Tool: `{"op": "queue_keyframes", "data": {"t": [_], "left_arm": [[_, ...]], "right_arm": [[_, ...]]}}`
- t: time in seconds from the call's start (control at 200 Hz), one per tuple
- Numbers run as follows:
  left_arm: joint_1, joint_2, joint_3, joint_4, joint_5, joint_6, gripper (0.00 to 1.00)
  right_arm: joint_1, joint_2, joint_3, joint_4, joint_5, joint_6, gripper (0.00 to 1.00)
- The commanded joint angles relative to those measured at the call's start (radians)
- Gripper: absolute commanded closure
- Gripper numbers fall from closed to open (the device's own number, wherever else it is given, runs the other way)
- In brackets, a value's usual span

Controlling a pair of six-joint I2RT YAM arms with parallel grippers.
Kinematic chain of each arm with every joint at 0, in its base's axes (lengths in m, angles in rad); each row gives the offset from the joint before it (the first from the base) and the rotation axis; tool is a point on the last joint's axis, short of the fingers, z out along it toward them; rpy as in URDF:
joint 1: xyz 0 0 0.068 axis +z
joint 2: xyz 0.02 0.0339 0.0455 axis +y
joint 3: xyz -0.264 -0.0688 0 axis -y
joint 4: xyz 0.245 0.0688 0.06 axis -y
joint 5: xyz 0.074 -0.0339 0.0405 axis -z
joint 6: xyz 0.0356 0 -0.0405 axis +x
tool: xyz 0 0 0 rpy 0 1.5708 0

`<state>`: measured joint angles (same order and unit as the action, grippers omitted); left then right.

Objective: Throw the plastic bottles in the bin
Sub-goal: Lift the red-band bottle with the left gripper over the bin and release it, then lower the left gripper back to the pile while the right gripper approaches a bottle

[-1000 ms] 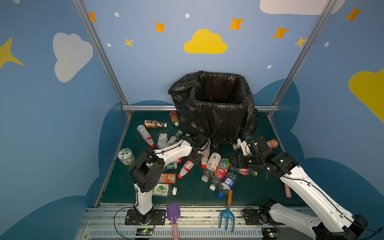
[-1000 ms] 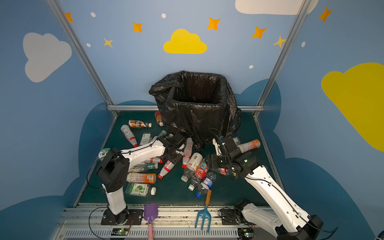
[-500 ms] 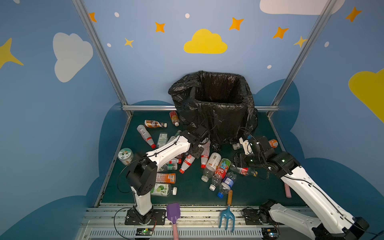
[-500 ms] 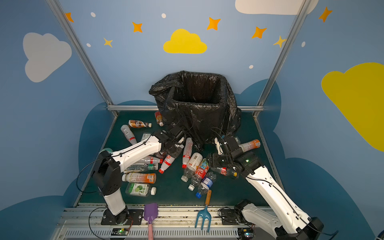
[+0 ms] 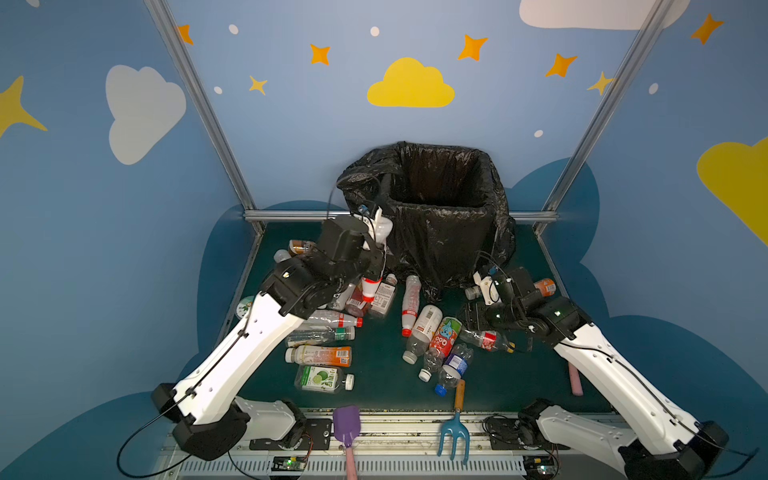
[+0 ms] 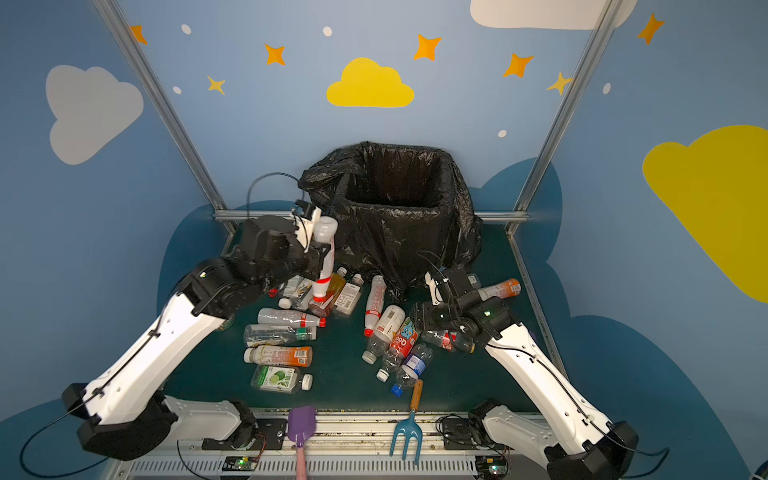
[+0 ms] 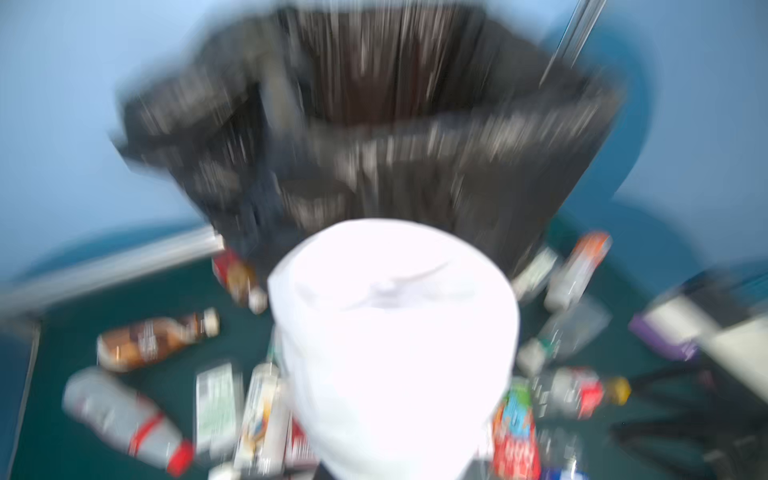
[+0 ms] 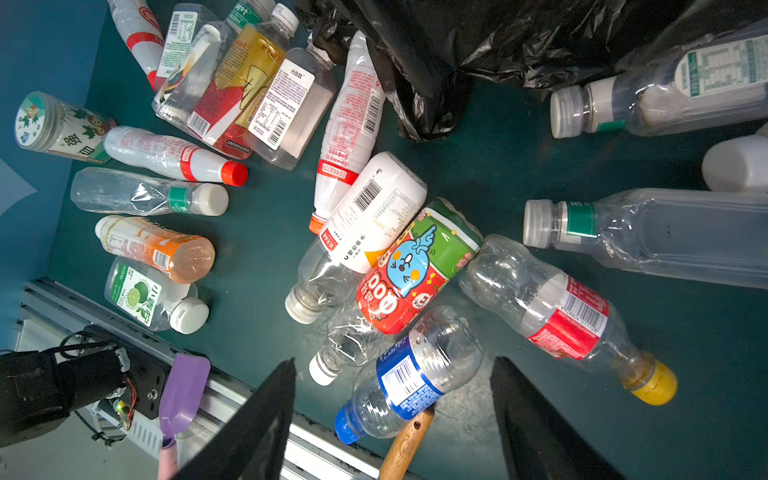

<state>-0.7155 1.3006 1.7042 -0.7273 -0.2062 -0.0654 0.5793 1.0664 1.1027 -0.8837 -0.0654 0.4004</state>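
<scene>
Blurred: the left wrist view is motion-smeared; the white bottle [image 7: 392,345] base, the bin [image 7: 415,124] beyond it and several bottles on the floor can still be made out.
Hidden: left gripper [image 5: 376,259] fingers, hard to pick out against its black wrist.
Grip: left gripper clenched on white bottle, cap down; bin just past the jaws, apart.
Free: right gripper [image 8: 395,363] spread, empty; blue-label bottle [image 8: 415,382] below, between its jaws.
Changed: left gripper has risen off the heaped bottles [image 5: 432,332] with the white bottle; right gripper unmoved.

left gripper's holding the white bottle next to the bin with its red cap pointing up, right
Not quite. The left gripper does hold the white bottle next to the bin, but its red cap points down, with the base on top. Both top views show it.
</scene>
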Motion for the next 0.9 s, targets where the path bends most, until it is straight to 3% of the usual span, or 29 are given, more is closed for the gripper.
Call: {"op": "queue_keyframes", "data": {"t": [0.0, 0.095, 0.195, 0.285, 0.34, 0.365, 0.42, 0.431, 0.441, 0.461, 0.531, 0.661, 0.896], "left_arm": [[0.001, -0.043, 0.006, 0.315, 0.015, 0.074, 0.85], [0.005, -0.001, 0.059, 0.511, 0.074, 0.155, 0.84], [0.054, 0.178, 0.231, 0.589, 0.18, 0.21, 0.84], [0.134, 0.461, 0.557, 0.507, 0.313, 0.133, 0.84], [0.161, 0.683, 0.92, 0.418, 0.364, 0.103, 0.83], [0.172, 0.802, 1.104, 0.365, 0.375, 0.086, 0.72], [0.195, 1.039, 1.435, 0.301, 0.366, 0.034, 0.24], [0.2, 1.051, 1.433, 0.319, 0.365, 0.021, 0.18], [0.204, 1.055, 1.421, 0.321, 0.361, 0.008, 0.05], [0.212, 1.048, 1.379, 0.341, 0.348, -0.023, 0.0], [0.213, 0.984, 1.247, 0.338, 0.337, -0.049, 0.0], [0.158, 0.829, 1.041, 0.335, 0.295, 0.046, 0.0], [0.071, 0.554, 0.762, 0.21, 0.097, 0.117, 0.0]], "right_arm": [[-0.003, 0.015, 0.048, 0.019, -0.013, -0.03, 0.27], [-0.005, 0.03, 0.07, 0.019, -0.019, -0.044, 0.27], [-0.006, 0.042, 0.1, 0.018, -0.025, -0.06, 0.27], [-0.005, 0.046, 0.121, 0.012, -0.03, -0.075, 0.27], [-0.007, 0.039, 0.12, 0.013, -0.026, -0.082, 0.27], [-0.007, 0.036, 0.118, 0.012, -0.023, -0.082, 0.27], [-0.012, 0.027, 0.11, 0.01, -0.023, -0.083, 0.27], [-0.013, 0.025, 0.109, 0.01, -0.024, -0.083, 0.27], [-0.014, 0.023, 0.108, 0.007, -0.022, -0.082, 0.27], [-0.015, 0.019, 0.106, 0.001, -0.023, -0.082, 0.26], [-0.022, 0.001, 0.102, -0.018, -0.018, -0.085, 0.26], [-0.049, -0.043, 0.078, -0.019, 0.001, -0.092, 0.25], [-0.147, -0.052, 0.086, 0.005, -0.029, -0.069, 0.25]]}}
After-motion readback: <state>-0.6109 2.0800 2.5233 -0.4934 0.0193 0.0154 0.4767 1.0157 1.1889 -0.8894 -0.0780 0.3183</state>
